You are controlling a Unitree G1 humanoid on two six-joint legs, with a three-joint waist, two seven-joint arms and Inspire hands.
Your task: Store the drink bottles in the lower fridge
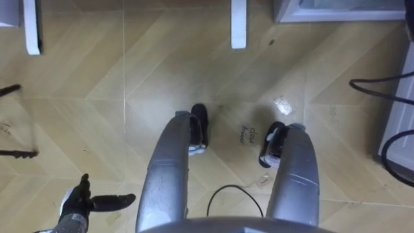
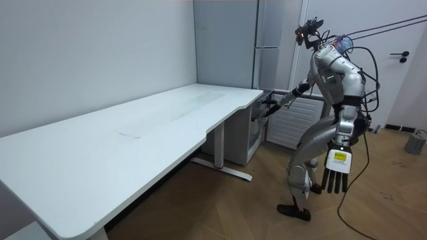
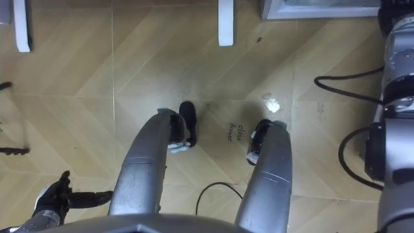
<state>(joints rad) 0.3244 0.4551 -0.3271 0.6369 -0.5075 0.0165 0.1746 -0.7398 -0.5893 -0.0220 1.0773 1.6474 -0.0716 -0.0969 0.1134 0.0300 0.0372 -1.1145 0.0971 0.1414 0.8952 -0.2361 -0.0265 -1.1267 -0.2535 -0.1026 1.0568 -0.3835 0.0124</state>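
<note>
I stand bent forward on the wooden floor in front of the tall grey fridge [image 2: 270, 40]. My right arm [image 3: 396, 97] reaches out to the low fridge unit [image 2: 253, 133] beside the desk, whose pale frame [image 1: 336, 10] lies at the top of the eye views. My right hand [image 2: 268, 108] is a small dark shape at that unit's top edge, and its fingers are too small to read. My left hand [image 1: 77, 204] hangs by my side with straight fingers, holding nothing.
A long white desk [image 2: 133, 133] fills the room view's left; its white feet [image 1: 239, 22] rest on the floor ahead of me. Dark cables [image 1: 381, 87] loop in the air at my right. A white scrap [image 1: 282, 103] lies near my right foot.
</note>
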